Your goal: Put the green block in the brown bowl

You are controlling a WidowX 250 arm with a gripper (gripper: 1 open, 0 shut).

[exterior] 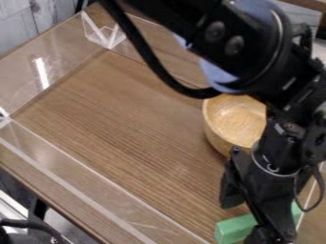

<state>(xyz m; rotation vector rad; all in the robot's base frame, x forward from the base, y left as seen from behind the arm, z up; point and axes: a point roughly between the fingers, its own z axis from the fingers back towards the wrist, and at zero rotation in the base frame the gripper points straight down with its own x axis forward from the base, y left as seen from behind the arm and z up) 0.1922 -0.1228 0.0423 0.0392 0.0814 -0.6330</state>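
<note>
The green block (234, 230) lies on the wooden table at the bottom edge of the camera view, and only its left end and a bit of its right end show past the gripper. My black gripper (260, 212) points straight down right over it. It is open, with one finger (235, 187) behind the block and the other in front of it. Nothing is held. The brown bowl (224, 120) stands on the table just behind the gripper at the right. It is empty, and the arm hides part of its right side.
Clear acrylic walls (51, 67) fence the wooden table (128, 124) on the left and at the back. A clear folded plastic stand (105, 32) sits at the back corner. A black cable (152, 57) arcs from the arm over the table's back.
</note>
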